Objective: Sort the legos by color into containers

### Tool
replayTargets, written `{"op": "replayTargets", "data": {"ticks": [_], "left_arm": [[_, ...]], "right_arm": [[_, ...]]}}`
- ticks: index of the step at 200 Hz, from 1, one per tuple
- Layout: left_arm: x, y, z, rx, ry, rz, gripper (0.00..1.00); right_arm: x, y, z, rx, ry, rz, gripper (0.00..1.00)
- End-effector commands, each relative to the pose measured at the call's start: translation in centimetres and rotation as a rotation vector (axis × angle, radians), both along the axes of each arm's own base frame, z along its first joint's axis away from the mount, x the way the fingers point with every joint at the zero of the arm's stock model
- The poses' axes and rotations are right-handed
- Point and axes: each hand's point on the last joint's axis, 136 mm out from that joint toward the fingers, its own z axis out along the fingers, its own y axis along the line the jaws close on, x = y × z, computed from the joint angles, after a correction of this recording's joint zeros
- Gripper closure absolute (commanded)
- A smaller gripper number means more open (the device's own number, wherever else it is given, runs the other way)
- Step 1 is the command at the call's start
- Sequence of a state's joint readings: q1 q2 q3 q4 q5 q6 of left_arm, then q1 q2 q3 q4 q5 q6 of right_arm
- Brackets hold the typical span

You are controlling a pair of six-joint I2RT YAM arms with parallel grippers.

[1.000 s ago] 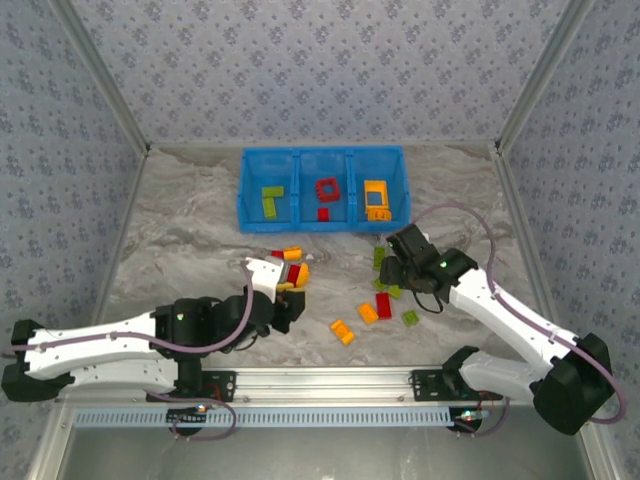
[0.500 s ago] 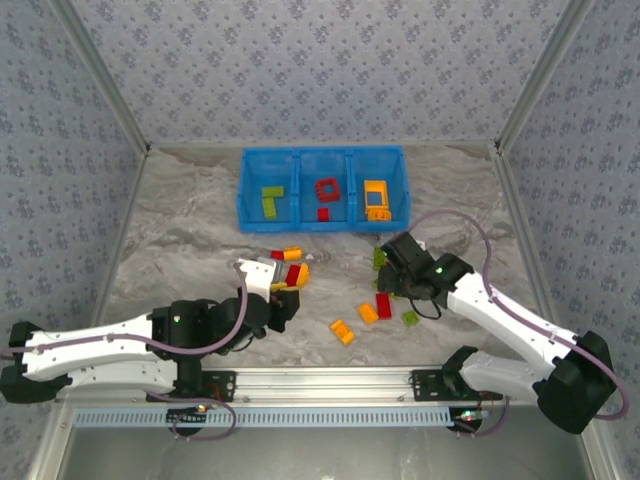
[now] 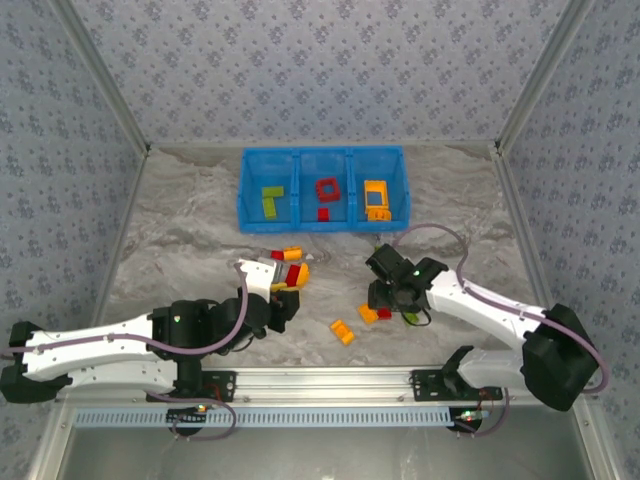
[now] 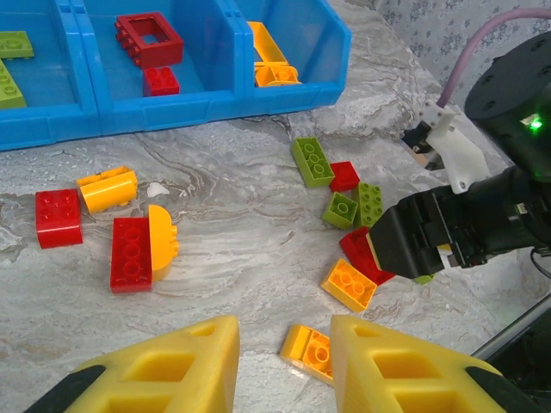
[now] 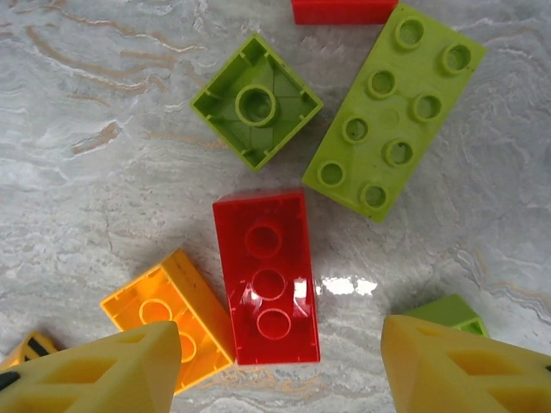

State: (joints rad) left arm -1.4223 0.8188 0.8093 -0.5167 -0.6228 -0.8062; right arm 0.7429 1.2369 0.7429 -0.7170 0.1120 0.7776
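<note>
Your blue bin (image 3: 322, 227) sits at the far side of the marbled table (image 3: 180, 230), its three compartments side by side. The left compartment holds two lime green bricks (image 3: 271, 200). The middle one holds a red frame (image 3: 327, 188) with a small red brick (image 3: 323, 213) nearer the front wall. The right one holds orange-yellow pieces (image 3: 376, 198).

The loose legos lie on the table between the bin and the arms, in two clusters. On the left you see a red square brick (image 4: 58, 217), an orange rounded brick (image 4: 108, 189) and a long red brick (image 4: 131, 254) with an orange half-round piece (image 4: 162, 245) against its side. On the right are lime, red and orange bricks, close together.

Your left arm lies low along the near edge, its forearm angled in toward the left cluster. The left gripper (image 4: 284, 331) hangs above the table with its yellow fingers (image 4: 172, 366) moderately apart and nothing between them.

Your right arm reaches in from the right, bent at the elbow, wrist tipped down over the right cluster. The right gripper (image 5: 280, 344) stands wide, one finger on each side of a red upside-down brick (image 5: 267, 275). You cannot tell whether they touch it. An orange brick (image 5: 172, 310) lies just beside that red one, with an upturned lime square (image 5: 256, 101) and a long lime brick (image 5: 393, 112) beyond
</note>
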Motion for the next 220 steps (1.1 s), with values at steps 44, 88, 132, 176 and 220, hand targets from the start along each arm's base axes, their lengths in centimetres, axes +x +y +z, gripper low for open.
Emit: {"op": "replayTargets", "data": {"ticks": [44, 88, 132, 176, 220], "left_arm": [[0.1, -0.2, 0.5, -0.012, -0.011, 0.014, 0.67], [0.1, -0.8, 0.8, -0.012, -0.015, 0.001, 0.67], [0.1, -1.2, 0.9, -0.009, -0.017, -0.009, 0.67], [0.1, -1.2, 0.9, -0.009, -0.017, -0.007, 0.67], [0.1, -1.3, 1.3, -0.013, -0.023, -0.009, 0.67]], "right_arm": [[1.5, 0.8, -1.5, 0.050, 0.029, -0.010, 0.38], [1.1, -0.3, -3.2, 0.010, 0.069, -0.043, 0.40], [1.6, 0.1, -3.9, 0.031, 0.067, -0.042, 0.45], [1.9, 0.3, -4.3, 0.019, 0.070, -0.044, 0.53], [1.8, -0.3, -1.1, -0.043, -0.012, -0.033, 0.64]]}}
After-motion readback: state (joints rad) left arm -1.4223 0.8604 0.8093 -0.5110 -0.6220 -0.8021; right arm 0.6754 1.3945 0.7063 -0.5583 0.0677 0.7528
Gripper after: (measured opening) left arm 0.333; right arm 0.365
